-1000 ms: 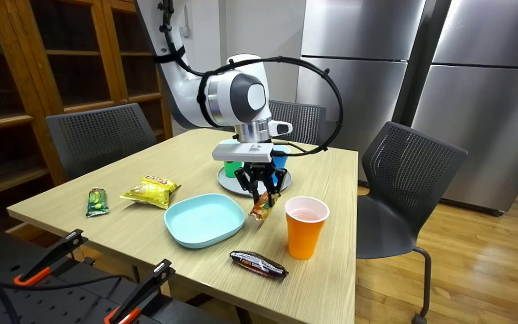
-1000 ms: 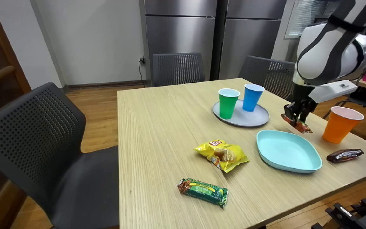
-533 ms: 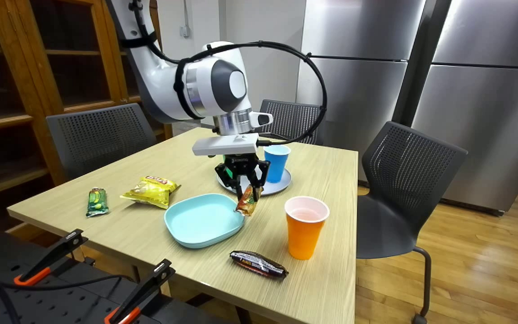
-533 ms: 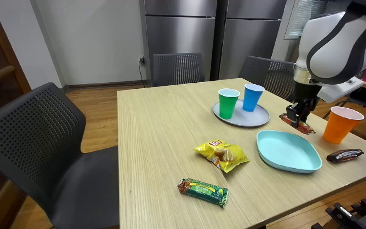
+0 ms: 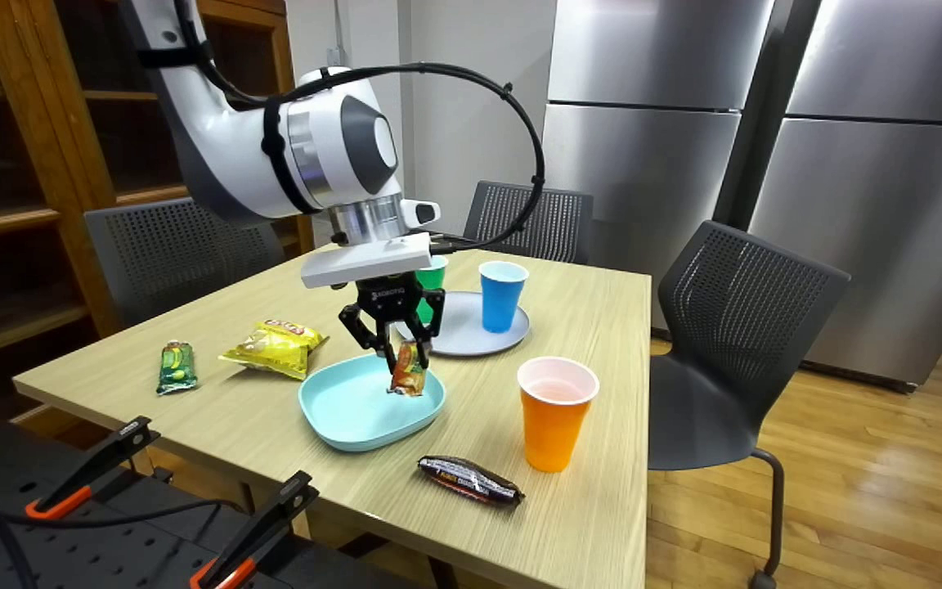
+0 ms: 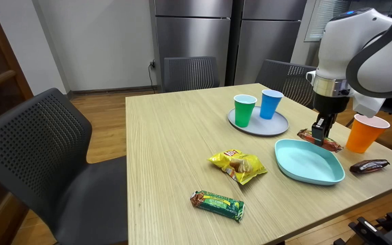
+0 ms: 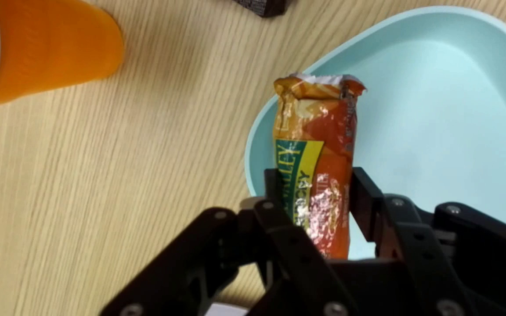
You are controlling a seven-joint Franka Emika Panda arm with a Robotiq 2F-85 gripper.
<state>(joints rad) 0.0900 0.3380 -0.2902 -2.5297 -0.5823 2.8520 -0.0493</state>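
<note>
The Nature Valley granola bar [image 7: 312, 123], in its red-orange wrapper, is sitting straight between the fingers of the claw [image 7: 313, 193], which is pointing downward above the worktop [image 6: 168, 136]. In the wrist view its long axis is running up the picture, in line with the gap, so the fingers are pressing on its two long sides; one crimped end is jutting well beyond the tips, while the claw is hiding the opposite end. The bar is overlapping an edge of the turquoise tray [image 7: 433, 109] there: much of it is showing over the inside, and the rim is curving past its left flank. In both exterior views it is appearing over the tray's edge facing the grey plate [image 5: 463, 319]; the clearance above the rim is not showing clearly.

The claw is grasping the bar, its jaws standing parted by just the bar's width and touching nothing else that is showing.

An orange cup [image 7: 55, 48] is standing apart from the tray, with a dark-wrapped bar [image 5: 471, 480] lying near both. A yellow Lay's chip bag [image 6: 238, 165] is resting beyond the tray's opposite side. A green cup [image 6: 243, 112] and a blue cup [image 6: 270, 105] are standing on the plate.
</note>
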